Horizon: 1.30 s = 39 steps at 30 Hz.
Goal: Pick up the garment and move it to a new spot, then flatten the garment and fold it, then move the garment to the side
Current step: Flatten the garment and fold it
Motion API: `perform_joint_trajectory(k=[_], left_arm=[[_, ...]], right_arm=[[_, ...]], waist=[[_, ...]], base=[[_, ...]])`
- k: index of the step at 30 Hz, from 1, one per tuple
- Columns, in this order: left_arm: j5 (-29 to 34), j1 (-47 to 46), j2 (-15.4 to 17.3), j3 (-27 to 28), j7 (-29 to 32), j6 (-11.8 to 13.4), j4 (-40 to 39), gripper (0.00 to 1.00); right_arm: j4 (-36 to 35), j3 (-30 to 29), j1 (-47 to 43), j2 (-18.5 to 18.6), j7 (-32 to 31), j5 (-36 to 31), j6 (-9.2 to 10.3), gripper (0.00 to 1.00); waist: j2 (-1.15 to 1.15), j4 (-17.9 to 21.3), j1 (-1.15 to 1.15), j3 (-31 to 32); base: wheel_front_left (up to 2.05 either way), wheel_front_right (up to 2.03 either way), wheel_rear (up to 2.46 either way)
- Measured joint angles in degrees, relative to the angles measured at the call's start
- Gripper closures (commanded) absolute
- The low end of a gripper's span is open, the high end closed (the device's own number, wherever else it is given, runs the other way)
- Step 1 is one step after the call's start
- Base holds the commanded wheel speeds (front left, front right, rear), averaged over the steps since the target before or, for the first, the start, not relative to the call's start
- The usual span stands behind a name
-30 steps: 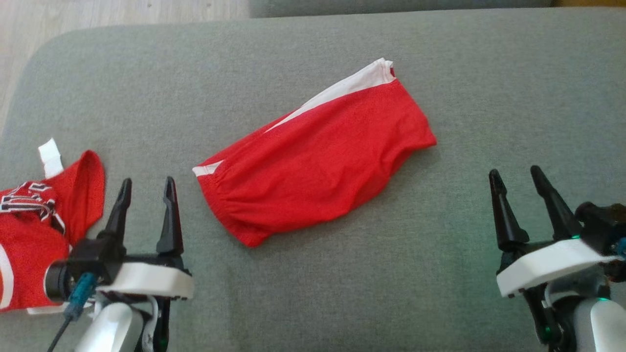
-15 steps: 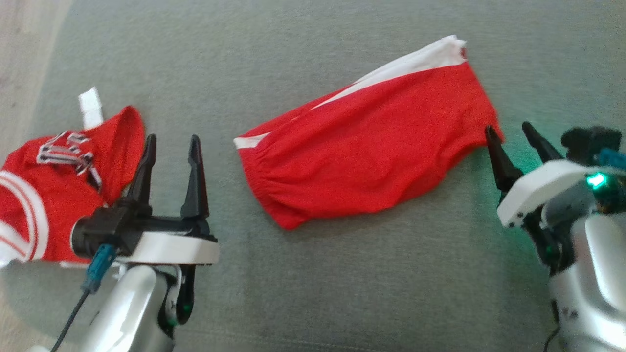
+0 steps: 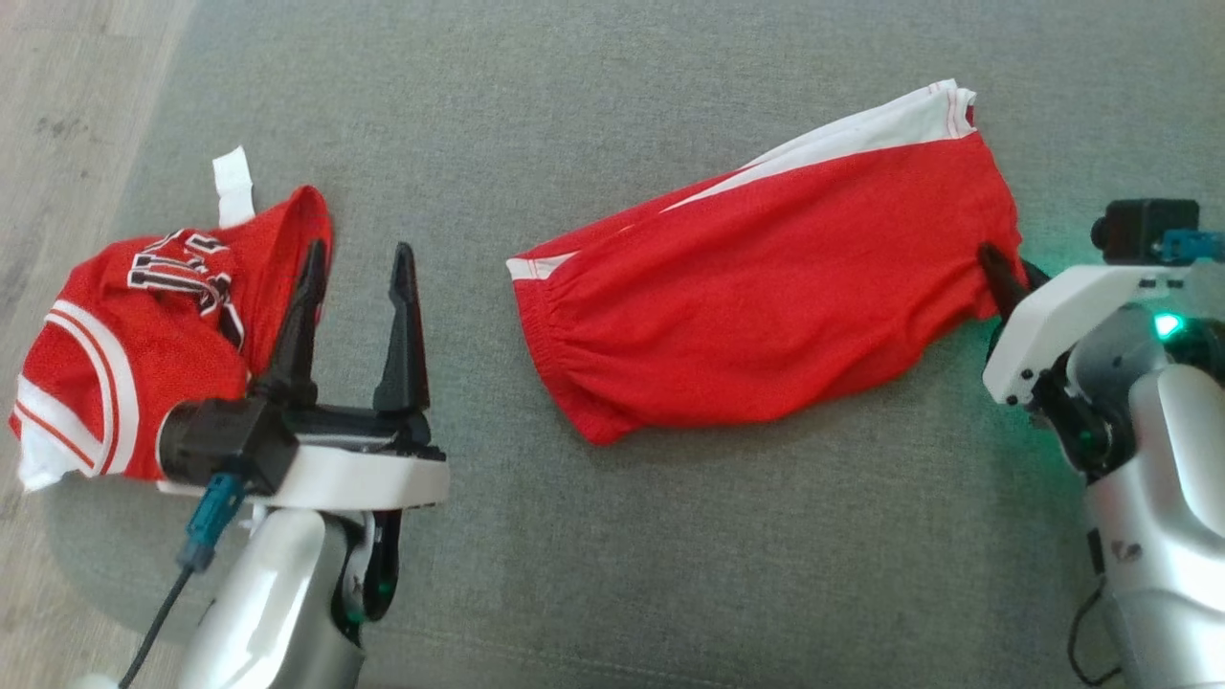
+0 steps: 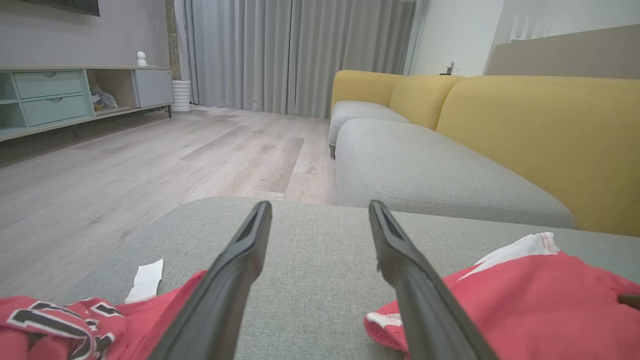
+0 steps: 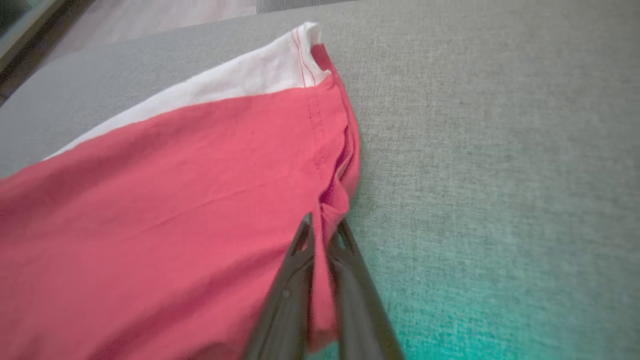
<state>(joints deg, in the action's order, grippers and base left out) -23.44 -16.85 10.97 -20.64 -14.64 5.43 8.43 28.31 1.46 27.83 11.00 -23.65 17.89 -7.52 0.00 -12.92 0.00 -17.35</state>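
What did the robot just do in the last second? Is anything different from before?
The right gripper reached forward to a corner of the red shorts and closed on it. The left gripper stayed open beside the jersey, holding nothing. Both garments lie where they were; the camera turned.

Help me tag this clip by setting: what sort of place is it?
Most likely a home living room: a sofa with yellow backs and grey seats, floor-length grey curtains over a wood-look floor, and a low cabinet with drawers along the wall.
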Motion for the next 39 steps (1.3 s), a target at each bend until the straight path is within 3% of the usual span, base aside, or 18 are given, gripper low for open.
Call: perform_joint_trajectory(k=[6,18,26,33,39], left_arm=[[1.3,2.2,-0.9,2.2,-0.1,-1.4,0.0,0.00],[1.7,7.2,-0.7,4.2,-0.1,-1.8,0.3,0.00],[1.5,8.2,-0.7,4.2,0.5,-1.3,0.2,0.00],[1.2,9.0,-0.7,3.8,1.0,-1.3,0.2,0.00],[1.0,9.1,-0.8,3.6,1.0,-1.3,0.3,0.00]], right_arm=[[-5.0,-1.7,-4.5,-1.8,4.4,0.7,0.00,1.00],[-18.0,-11.3,-25.9,-7.5,7.6,0.7,0.00,1.00],[-19.3,-13.6,-28.4,-8.5,7.2,0.5,0.00,1.00],[-25.8,-2.7,-23.1,-8.0,6.4,-1.4,0.00,1.00],[-27.8,16.3,-18.8,-7.9,5.0,2.1,0.00,1.00]], waist=[[0.00,1.6,0.00,1.5],[0.00,8.5,-0.01,4.9],[0.00,10.8,-0.01,6.4],[0.00,10.4,0.00,7.5],[0.00,9.0,0.00,8.4]], base=[[0.00,0.00,0.00],[0.00,0.00,0.00],[0.00,0.00,0.00],[0.00,0.00,0.00],[0.00,0.00,0.00]])
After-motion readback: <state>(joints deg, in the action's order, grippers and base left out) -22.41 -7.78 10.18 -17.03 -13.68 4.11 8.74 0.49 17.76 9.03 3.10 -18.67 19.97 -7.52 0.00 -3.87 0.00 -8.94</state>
